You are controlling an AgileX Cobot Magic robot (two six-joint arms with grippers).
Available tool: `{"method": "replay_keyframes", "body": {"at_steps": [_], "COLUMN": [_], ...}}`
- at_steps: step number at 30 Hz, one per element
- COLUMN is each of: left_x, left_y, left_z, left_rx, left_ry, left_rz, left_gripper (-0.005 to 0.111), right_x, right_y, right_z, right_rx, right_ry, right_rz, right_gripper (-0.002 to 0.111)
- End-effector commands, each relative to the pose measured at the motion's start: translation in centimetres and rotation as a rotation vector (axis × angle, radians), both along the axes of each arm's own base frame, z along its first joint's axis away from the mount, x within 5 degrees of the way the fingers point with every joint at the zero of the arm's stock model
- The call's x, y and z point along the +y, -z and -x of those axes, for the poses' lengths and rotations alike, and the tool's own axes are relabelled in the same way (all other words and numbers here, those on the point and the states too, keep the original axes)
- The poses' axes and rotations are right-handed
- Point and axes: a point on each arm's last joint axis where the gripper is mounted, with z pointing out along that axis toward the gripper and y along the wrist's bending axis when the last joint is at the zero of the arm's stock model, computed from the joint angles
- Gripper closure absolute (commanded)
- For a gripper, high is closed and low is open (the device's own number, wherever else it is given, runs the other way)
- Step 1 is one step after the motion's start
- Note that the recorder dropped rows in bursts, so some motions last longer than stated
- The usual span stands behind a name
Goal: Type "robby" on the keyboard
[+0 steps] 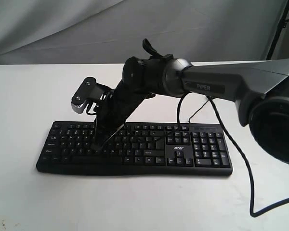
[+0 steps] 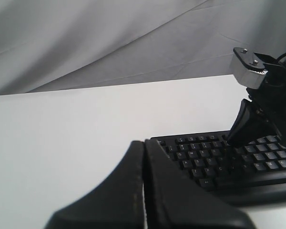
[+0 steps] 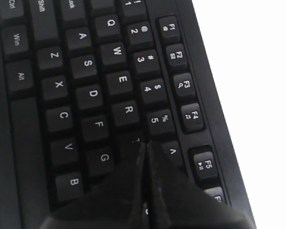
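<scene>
On the white desk (image 1: 29, 96): wide black wired keyboard (image 1: 149, 144) lies flat, centred.
Right end effector (image 3: 144, 151): pressed together, tip just beside the R key (image 3: 127, 110), toward the keyboard's 9 o'clock end.
Left end effector (image 2: 144, 186): pinched together, off the keyboard.
Risk: the blunt tip may strike a neighbouring key instead of R.

R pincer (image 1: 97, 143) angled down, tips at kbd (image 1: 183, 149) keys left of ctr, on white table (image 1: 29, 96).

Grey arm (image 1: 241, 79) marked PiPER, black fingers (image 3: 109, 200).
</scene>
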Motion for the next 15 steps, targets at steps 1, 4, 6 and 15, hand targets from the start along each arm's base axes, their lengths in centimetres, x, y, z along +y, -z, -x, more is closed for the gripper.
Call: {"method": "replay_keyframes", "body": {"at_steps": [1,4,6,15], "left_x": [0.0,0.0,0.0,0.0], "left_y": [0.1,0.1,0.1,0.1], "left_z": [0.0,0.0,0.0,0.0], "left_rx": [-0.005,-0.005,-0.005,-0.005], "left_ry": [0.006,0.006,0.006,0.006], "left_rz": [-0.001,-0.001,-0.001,-0.001], "left_gripper": [0.107,0.107,0.107,0.107], "right_x": [-0.2,-0.2,-0.2,-0.2], "right_y": [-0.4,-0.4,-0.4,1.0], "right_z": [-0.4,-0.5,-0.5,-0.5], "right_rx": [-0.018,-0.024,-0.024,-0.001], "right_ry": [0.013,0.016,0.016,0.015], "right_rz": [-0.008,-0.011,-0.011,0.008], "right_gripper": [0.108,0.108,0.108,0.108]}}
